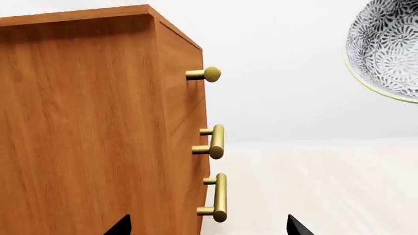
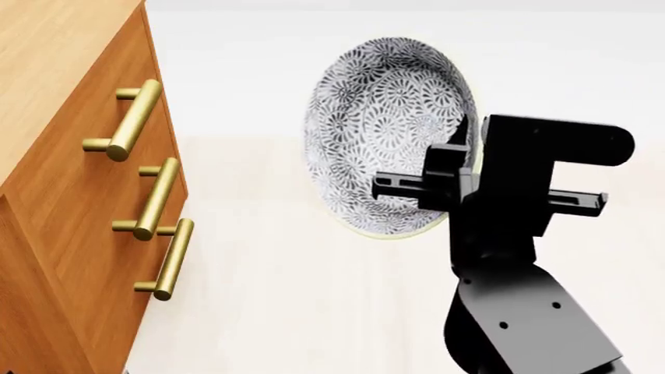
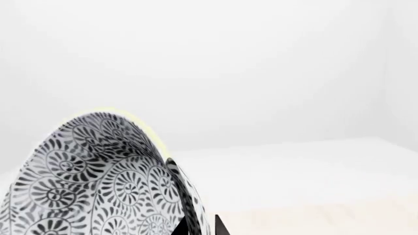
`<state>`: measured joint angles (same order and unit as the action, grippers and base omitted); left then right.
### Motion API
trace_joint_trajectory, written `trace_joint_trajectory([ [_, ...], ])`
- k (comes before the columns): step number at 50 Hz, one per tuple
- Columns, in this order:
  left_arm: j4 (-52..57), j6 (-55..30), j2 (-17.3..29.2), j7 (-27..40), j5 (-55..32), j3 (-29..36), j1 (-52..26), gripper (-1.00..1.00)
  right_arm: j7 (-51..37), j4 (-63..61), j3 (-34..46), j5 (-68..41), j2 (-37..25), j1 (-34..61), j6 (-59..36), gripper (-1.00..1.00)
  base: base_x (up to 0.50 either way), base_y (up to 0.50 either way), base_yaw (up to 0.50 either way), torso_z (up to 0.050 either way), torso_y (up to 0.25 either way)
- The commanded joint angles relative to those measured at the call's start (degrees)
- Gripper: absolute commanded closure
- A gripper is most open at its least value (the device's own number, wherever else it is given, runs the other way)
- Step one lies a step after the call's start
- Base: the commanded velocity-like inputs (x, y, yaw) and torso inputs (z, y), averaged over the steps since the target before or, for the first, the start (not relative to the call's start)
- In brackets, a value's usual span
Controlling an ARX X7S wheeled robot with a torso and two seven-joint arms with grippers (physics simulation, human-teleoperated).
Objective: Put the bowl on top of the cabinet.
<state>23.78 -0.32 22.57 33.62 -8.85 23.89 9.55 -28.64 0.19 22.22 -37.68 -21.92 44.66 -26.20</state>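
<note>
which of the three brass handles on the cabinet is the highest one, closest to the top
The brass handle on the top drawer of the cabinet, just below its lighter wood top; the other two handles sit lower.

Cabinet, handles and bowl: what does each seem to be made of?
The cabinet looks like orange-brown wood, with visible grain and a satin finish. Its bar handles look like brushed brass, with a soft golden sheen. The bowl, held by the right gripper, looks like glazed ceramic with a printed grey floral pattern and a pale rim.

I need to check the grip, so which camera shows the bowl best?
The head view: the whole bowl shows, tipped on edge, with the right gripper pinching its rim. The right wrist view shows only part of its patterned wall, close up. The left wrist view catches just an edge.
</note>
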Motion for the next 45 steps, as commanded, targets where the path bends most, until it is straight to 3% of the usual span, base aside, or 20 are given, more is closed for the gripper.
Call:
trace_joint_trajectory([
  [1, 4.6, -2.2, 0.7, 1.0, 3.4, 2.1, 1.4, -1.00, 0.1, -1.4, 0.8, 1.8, 0.1, -0.1, 0.5, 1.00, 0.00, 0.00, 0.00, 0.000, 0.000],
  [19, 19.0, -17.2, -0.1, -0.6, 12.0, 9.2, -3.1, -1.00, 1.4, -3.7, 1.7, 2.0, -0.8, -1.3, 1.6, 1.00, 0.00, 0.00, 0.00, 0.000, 0.001],
  [45, 23.6, -27.8, -1.7, -2.3, 14.7, 11.0, -8.5, -1.00, 9.1, -7.8, 5.8, 4.6, -4.6, -4.4, 7.4, 1.00, 0.00, 0.00, 0.00, 0.000, 0.000],
])
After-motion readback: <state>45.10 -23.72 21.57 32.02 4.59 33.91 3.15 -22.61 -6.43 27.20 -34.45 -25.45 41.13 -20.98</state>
